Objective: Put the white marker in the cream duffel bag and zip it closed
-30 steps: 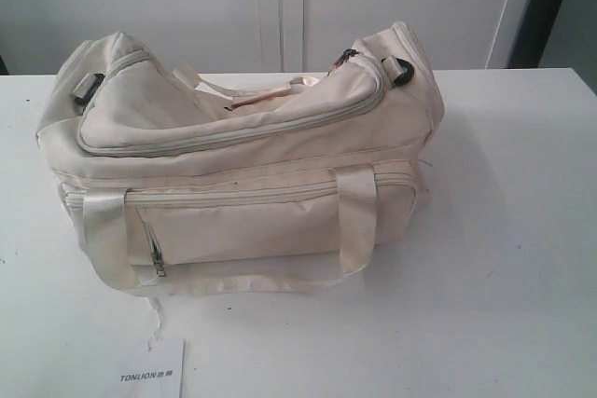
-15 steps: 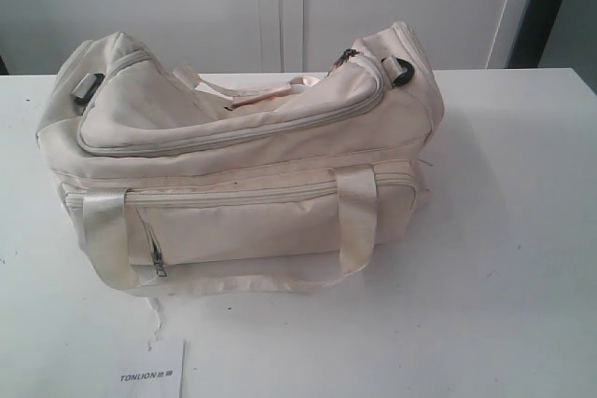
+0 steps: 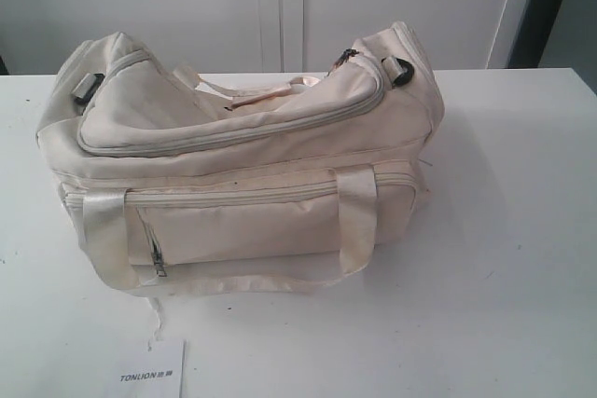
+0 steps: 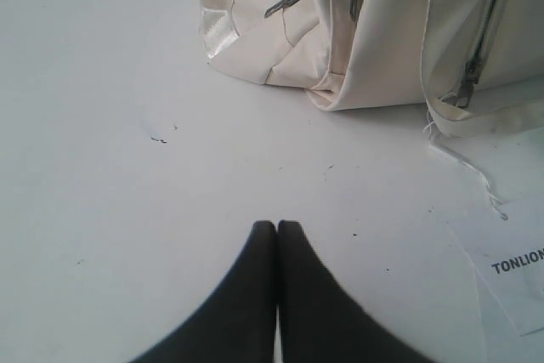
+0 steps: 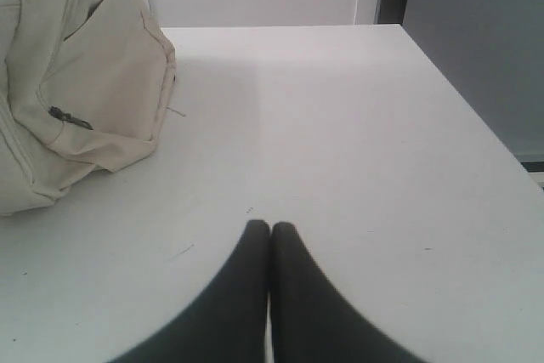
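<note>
— Resting on the white table [image 3: 522,230], where exactly is the large soft cream fabric duffel bag [image 3: 242,151] found?
— It is seen left of the middle in the exterior view, with its long side turned to the camera. Its top flap is laid flat, and the zip is drawn shut along the side that can be seen. A shiny cream strap handle [image 3: 356,221] is draped down the front face, and a small metal zip pull [image 3: 157,253] hangs beside the front pocket. A dark ring [image 3: 403,70] is fixed at the right end.
— What is laid near it?
— A flat white card printed "TONLION" [image 3: 154,375] is laid at the near edge of the table, just in front of the bag's left corner.
— How are the fingers held?
— The black left fingers [image 4: 255,295] are pressed together over bare table, apart from the bag and near the card. The black right fingers [image 5: 251,295] are pressed together likewise, with nothing pinched and the bag's end off to one side.
</note>
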